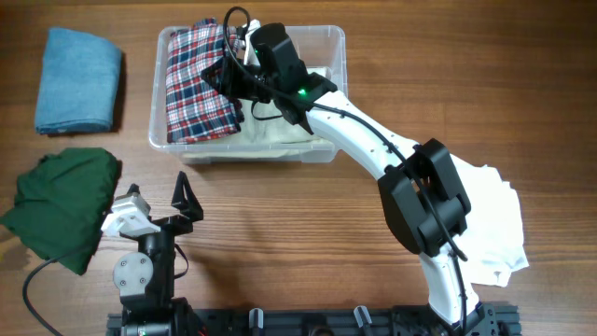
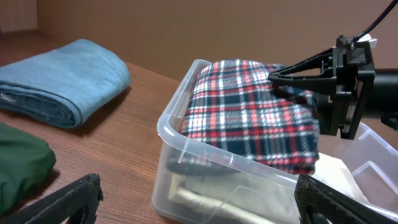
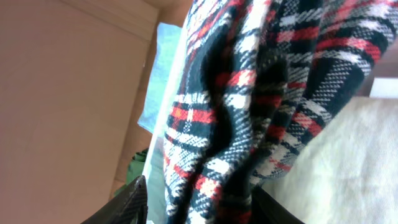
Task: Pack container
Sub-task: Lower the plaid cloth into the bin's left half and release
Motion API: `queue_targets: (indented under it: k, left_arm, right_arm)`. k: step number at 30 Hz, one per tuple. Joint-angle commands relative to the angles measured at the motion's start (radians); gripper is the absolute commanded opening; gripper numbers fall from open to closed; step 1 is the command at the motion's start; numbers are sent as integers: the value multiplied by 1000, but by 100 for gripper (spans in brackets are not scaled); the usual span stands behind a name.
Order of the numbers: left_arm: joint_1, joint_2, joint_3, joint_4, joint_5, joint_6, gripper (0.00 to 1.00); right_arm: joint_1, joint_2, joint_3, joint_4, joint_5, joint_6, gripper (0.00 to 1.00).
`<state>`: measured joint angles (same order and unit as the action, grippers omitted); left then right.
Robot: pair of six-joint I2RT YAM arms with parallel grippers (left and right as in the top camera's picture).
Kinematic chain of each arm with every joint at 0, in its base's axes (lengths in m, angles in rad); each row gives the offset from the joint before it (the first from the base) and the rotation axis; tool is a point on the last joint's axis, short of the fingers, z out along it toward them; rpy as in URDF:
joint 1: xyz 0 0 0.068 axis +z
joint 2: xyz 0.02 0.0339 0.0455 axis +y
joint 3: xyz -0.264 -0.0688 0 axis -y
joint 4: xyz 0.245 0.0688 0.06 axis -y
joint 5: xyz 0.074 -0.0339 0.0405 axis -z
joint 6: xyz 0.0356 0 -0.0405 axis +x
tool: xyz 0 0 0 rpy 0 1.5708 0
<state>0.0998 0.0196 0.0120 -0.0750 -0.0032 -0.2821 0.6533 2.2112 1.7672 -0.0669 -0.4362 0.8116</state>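
Observation:
The clear container (image 1: 336, 37) stands at the back middle of the table, with a cream cloth (image 1: 280, 131) on its bottom and a folded plaid cloth (image 1: 196, 84) over its left half. My right gripper (image 1: 229, 70) reaches into the container at the plaid cloth's right edge. In the right wrist view its fingers (image 3: 134, 199) stand apart, and a fold of the plaid cloth (image 3: 249, 93) lies loosely between them. My left gripper (image 1: 159, 198) rests wide open at the table's front left, holding nothing. In its own view it faces the container's near wall (image 2: 171, 124).
A folded blue towel (image 1: 79, 79) lies at the back left. A crumpled green cloth (image 1: 61, 201) sits left of my left gripper. A white cloth (image 1: 494, 219) lies at the right, partly under the right arm.

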Motion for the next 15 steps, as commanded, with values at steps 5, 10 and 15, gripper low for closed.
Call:
queue_targets:
  k: [5,10,15]
  left_arm:
    - [-5,-5,-6,3,-10,16,100]
    - [-5,-5,-6,3,-10,16,100]
    - [-5,-5,-6,3,-10,16,100]
  right_arm:
    - [4,16,7,-22,15,-16,64]
    - [1,-16,7,-114,108,-129,80]
    - [-1,-90,8,-218,237,-269,100]
